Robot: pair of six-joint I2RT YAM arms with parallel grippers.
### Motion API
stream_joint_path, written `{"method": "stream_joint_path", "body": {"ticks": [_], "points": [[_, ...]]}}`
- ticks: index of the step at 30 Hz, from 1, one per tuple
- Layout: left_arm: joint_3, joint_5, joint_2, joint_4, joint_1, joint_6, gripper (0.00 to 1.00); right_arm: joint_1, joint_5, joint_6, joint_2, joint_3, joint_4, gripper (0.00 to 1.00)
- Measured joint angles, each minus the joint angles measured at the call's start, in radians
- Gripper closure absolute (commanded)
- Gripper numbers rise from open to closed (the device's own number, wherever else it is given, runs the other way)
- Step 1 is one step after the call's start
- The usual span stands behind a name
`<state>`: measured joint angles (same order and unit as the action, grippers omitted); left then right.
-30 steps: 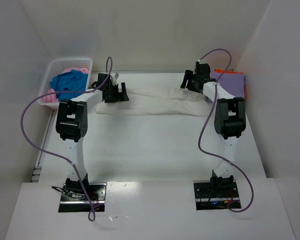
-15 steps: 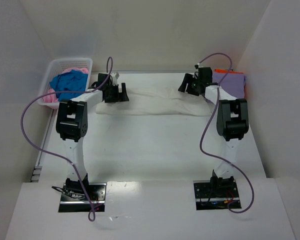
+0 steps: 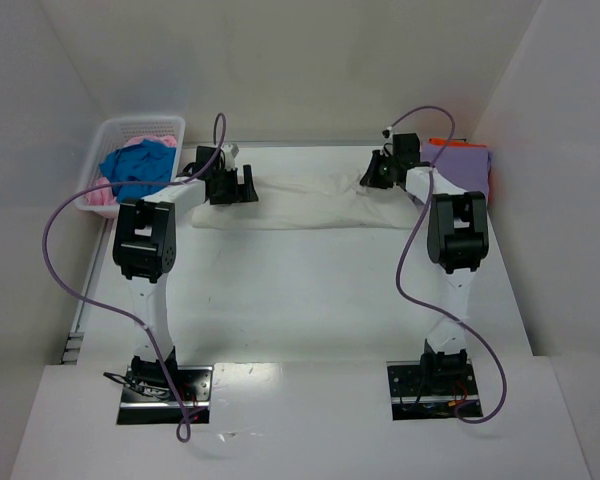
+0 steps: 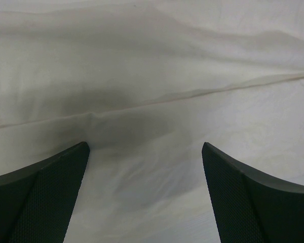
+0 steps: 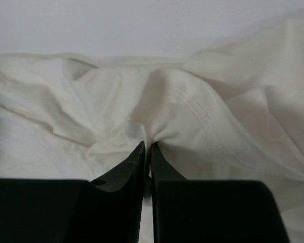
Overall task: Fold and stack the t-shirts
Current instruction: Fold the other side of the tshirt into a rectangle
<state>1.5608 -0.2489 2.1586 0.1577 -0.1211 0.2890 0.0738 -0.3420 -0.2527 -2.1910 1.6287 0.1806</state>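
Top external: white-walled table (image 3: pixel 310 290); left hand (image 4: pixel 144 149) gapes, right hand (image 5: pixel 148 147) pinches cream-white shirt (image 3: pixel 300 205).

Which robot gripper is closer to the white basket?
The left one. The left gripper hovers over the cream shirt just beside the basket; the right gripper is far across the table, pinching that shirt's other end.

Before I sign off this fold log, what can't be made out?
Top view: orange shirt mostly hidden under lavender shirt; pink shirt partly buried by blue shirt.
Left wrist view: cream shirt, edges cut off by frame.
Right wrist view: right gripper hides how much cloth it pinches.
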Motion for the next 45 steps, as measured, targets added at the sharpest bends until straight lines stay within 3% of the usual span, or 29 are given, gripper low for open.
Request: {"method": "stream_joint_path", "body": {"ticks": [4,13,20,23,25,28,31,34,37,38,41,42,45], "points": [[0.012,0.0,0.006,0.009,0.0,0.0,0.0,0.0,-0.022,0.0,-0.02,0.077,0.001,0.89],[0.023,0.0,0.013,0.014,0.0,-0.002,0.0,0.002,-0.063,0.002,-0.147,0.283,0.035,0.63],[0.024,-0.007,0.014,0.013,0.0,-0.002,0.0,0.018,-0.053,0.013,-0.2,0.298,0.082,0.59],[0.024,-0.01,0.014,0.013,0.0,-0.002,0.0,0.027,-0.027,0.016,-0.201,0.298,0.09,0.5],[0.024,-0.008,0.014,0.013,0.0,-0.002,0.0,0.029,-0.008,0.019,-0.201,0.303,0.09,0.37],[0.024,0.006,0.014,0.013,0.0,0.0,0.0,0.029,0.024,0.033,-0.193,0.303,0.093,0.25],[0.026,0.026,0.014,0.014,-0.004,0.002,0.0,0.029,0.067,0.046,-0.157,0.3,0.099,0.17],[0.041,0.045,0.014,0.023,-0.007,0.002,0.0,0.029,0.122,0.057,-0.073,0.268,0.089,0.15],[0.065,0.058,0.014,0.027,-0.006,0.002,0.0,0.024,0.17,0.053,0.052,0.185,0.06,0.15],[0.074,0.061,0.014,0.024,-0.006,0.001,0.0,0.021,0.18,0.051,0.092,0.154,0.046,0.19],[0.108,0.066,0.016,0.023,-0.006,0.001,0.0,0.004,0.196,0.035,0.206,0.052,0.001,0.48],[0.122,0.067,0.018,0.022,-0.006,0.001,0.0,-0.004,0.196,0.032,0.23,0.022,-0.009,0.65],[0.177,0.062,0.041,0.017,-0.007,0.001,0.0,-0.027,0.189,0.019,0.267,-0.074,-0.045,0.81]]}}
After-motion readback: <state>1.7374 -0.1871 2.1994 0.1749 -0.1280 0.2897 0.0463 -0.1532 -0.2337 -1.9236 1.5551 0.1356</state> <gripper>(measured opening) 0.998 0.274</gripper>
